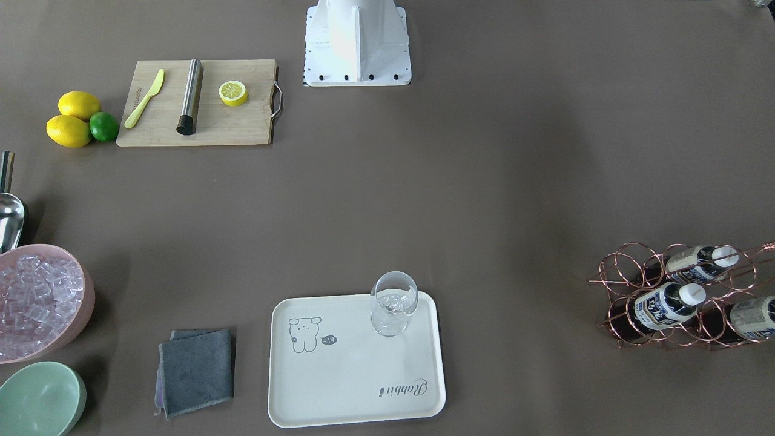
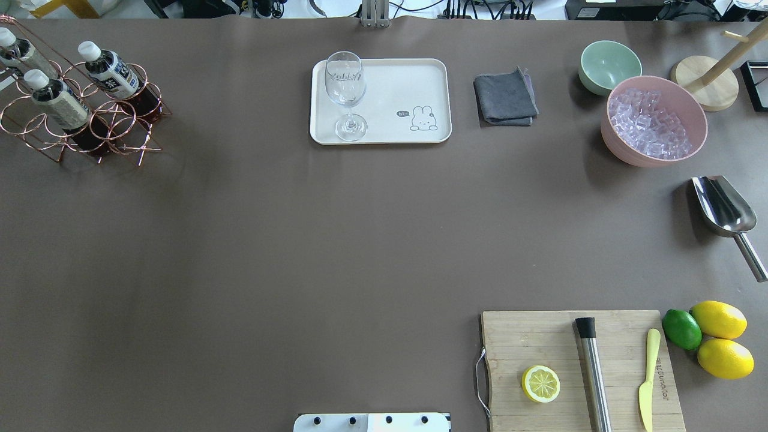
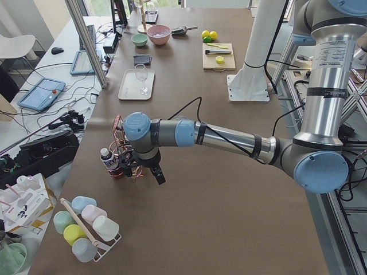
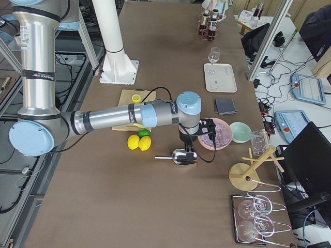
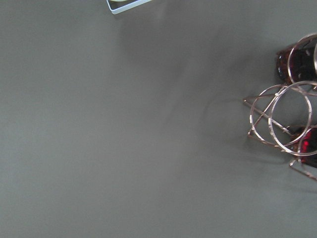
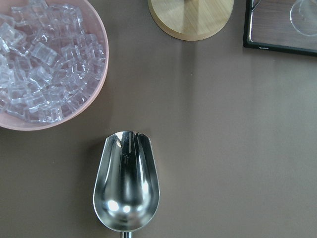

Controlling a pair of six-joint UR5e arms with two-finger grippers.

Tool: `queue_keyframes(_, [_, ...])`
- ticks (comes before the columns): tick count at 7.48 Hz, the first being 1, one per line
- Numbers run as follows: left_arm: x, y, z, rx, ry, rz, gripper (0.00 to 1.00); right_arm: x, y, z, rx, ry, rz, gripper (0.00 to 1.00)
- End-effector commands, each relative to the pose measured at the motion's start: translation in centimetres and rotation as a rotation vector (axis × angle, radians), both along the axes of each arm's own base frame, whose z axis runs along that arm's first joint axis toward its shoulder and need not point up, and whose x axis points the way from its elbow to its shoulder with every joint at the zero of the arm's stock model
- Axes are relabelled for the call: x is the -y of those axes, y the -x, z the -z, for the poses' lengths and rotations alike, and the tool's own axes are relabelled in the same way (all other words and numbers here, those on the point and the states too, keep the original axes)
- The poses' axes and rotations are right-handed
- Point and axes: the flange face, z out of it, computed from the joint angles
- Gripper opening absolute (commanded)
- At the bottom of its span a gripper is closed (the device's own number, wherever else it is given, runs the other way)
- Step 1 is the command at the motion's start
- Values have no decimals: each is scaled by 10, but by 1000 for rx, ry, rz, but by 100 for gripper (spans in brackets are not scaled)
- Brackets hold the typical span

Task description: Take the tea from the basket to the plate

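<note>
Three tea bottles (image 1: pixel 669 304) with white caps lie slanted in the copper wire basket (image 1: pixel 629 284) at the table's end on my left; overhead, the bottles (image 2: pixel 111 69) and basket (image 2: pixel 36 129) sit far left. The cream plate (image 1: pixel 357 375) carries an upright wine glass (image 1: pixel 393 303). My left gripper (image 3: pixel 156 175) hangs just beside the basket (image 3: pixel 117 150); it is open. The left wrist view shows only basket rings (image 5: pixel 290 119), dark bottles and a white corner (image 5: pixel 126 4). My right gripper (image 4: pixel 189 150) hovers over a steel scoop (image 4: pixel 181 156); its jaws are open.
A cutting board (image 2: pixel 540 342) holds a lemon half, a steel rod and a yellow knife, with lemons and a lime (image 2: pixel 681 329) beside it. A pink bowl of ice (image 2: pixel 654 120), green bowl (image 2: pixel 609 65) and grey cloth (image 2: pixel 505 97) stand right of the plate.
</note>
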Motion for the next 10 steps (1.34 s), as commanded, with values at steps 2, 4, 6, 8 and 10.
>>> queue_keyframes(2, [15, 15, 122, -38, 328, 433, 98, 3, 1, 5, -2, 0, -5, 100])
queue_keyframes(4, [14, 19, 131, -45, 408, 505, 99, 6, 4, 10, -1, -10, -1, 100])
queue_keyframes(6, [21, 20, 138, -47, 454, 537, 99, 9, 9, 19, 2, -21, 5, 100])
queue_keyframes(8, [53, 20, 141, -43, 507, 575, 99, 5, 13, 45, 11, -47, 5, 100])
queue_keyframes(10, [69, 17, 147, -42, 547, 607, 99, 0, 35, 79, 27, -84, 43, 100])
